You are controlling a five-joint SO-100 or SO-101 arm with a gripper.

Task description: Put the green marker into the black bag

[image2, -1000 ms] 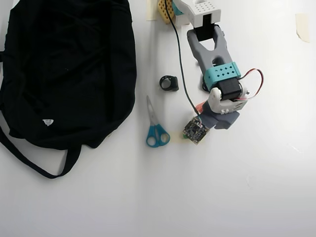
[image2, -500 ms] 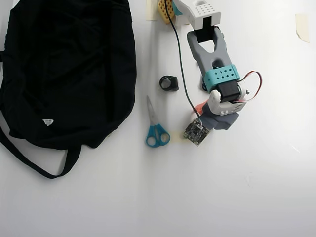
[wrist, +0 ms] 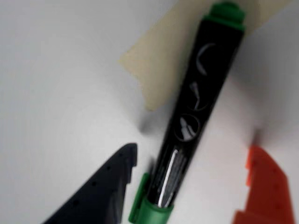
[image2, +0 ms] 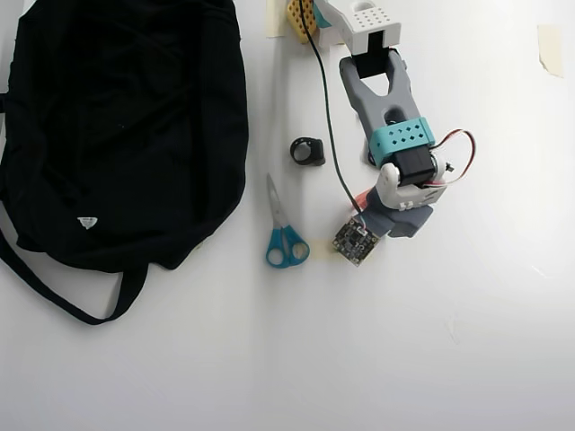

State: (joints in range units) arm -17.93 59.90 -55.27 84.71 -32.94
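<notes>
— So where is the green marker (wrist: 196, 112)?

— It lies flat on the white bench (image2: 467, 341). The wrist view shows it close up. It has a dark barrel with white writing, a green end at the top and a green cap at the bottom. Its top part lies across a strip of tan tape (wrist: 161, 70) stuck to the bench.

— And the end effector (wrist: 189, 179)?

— It is about half open. In the wrist view a dark finger (wrist: 105, 189) is on the left of the marker and an orange finger (wrist: 261, 186) is on the right. The dark finger is just beside the green cap. The orange one is well apart from the marker. The picture is a bit blurry, so it is hard to say if the dark finger touches the cap.

— Can you see the marker from above?

— Not really. In the overhead view the arm and a small circuit board (image2: 355, 241) on it cover that spot.

— Where is the black bag (image2: 117, 135)?

— It is far off on the left side of the overhead view, big and soft, with its strap (image2: 63, 292) looping out at the bottom. It has a small white logo (image2: 86, 222).

— What lies between the bag and the arm?

— Blue-handled scissors (image2: 283, 233) lie there, with a small black ring (image2: 308, 150) above them.
</notes>
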